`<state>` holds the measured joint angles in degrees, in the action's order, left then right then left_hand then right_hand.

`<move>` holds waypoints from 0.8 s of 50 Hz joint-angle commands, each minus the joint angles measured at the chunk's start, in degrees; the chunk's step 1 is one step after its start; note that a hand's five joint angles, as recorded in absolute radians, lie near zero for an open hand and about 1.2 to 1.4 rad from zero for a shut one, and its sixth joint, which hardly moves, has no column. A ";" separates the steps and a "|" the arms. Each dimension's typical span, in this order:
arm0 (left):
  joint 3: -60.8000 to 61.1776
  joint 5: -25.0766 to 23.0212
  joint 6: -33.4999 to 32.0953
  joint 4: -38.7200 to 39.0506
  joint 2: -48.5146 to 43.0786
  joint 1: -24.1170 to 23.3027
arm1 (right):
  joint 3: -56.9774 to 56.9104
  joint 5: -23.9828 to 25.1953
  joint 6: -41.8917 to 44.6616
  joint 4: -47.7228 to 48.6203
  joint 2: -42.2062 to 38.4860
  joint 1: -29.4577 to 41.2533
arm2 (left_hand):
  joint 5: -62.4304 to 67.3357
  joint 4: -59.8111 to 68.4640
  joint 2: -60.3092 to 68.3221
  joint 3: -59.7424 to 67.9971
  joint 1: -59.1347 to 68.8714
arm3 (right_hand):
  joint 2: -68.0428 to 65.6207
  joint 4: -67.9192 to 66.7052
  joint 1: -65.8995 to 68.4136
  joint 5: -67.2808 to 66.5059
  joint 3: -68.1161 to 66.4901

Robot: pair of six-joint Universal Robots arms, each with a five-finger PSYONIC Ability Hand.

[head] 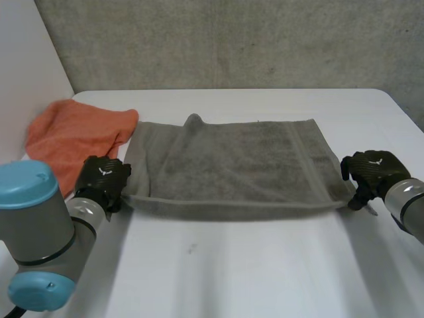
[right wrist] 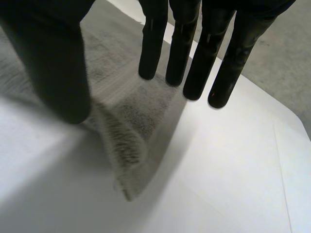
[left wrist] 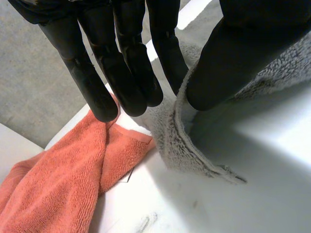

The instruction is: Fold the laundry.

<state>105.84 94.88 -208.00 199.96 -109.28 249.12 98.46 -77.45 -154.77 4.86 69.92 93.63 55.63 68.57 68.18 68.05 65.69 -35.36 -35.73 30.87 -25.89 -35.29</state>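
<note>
From the head view, the grey towel (head: 232,165) lies spread across the middle of the counter (head: 252,265). Its near edge is raised, with my left hand (head: 103,179) at its near left corner and my right hand (head: 371,169) at its near right corner. To fold well, I judge that both corners should travel level and at one pace to the towel's far edge, keeping the near hem taut so it doesn't sag. An orange towel (head: 73,139) lies bunched just beside the grey towel's far left corner, and I could drag across it.

In the left wrist view, my straight fingers (left wrist: 126,73) and thumb pinch the grey towel's hem (left wrist: 175,141) between them, with the orange towel (left wrist: 58,184) just past it.

In the right wrist view, my thumb (right wrist: 58,63) and straight fingers hold the other corner (right wrist: 126,131), whose tip droops towards bare counter (right wrist: 218,170). This pinch looks shallow to me, so it may slip.
</note>
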 commanded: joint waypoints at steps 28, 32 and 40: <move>-17.24 -2.07 0.22 -10.91 -7.52 0.84 | 2.97 5.47 4.47 -4.86 -1.89 -2.31 | 14.37 11.43 11.82 11.95 14.31 | 2.40 2.77 2.09 2.93 2.33; -19.26 -2.07 0.22 -11.26 -8.49 0.93 | 2.97 5.30 4.56 -4.68 -3.56 -2.31 | 14.37 11.43 11.82 11.95 14.31 | 2.40 2.77 2.09 2.93 2.33; -23.84 -2.07 0.22 -12.40 -10.51 2.25 | 1.92 5.12 4.65 -3.37 -5.93 -2.14 | 14.37 11.43 11.82 11.95 14.31 | 2.07 2.43 2.42 2.59 1.99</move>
<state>85.42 92.81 -207.77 188.48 -118.34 250.15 101.35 -72.17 -150.07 0.26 65.88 91.34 55.63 68.62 68.19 68.05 65.69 -30.94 -30.88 27.20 -20.82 -30.87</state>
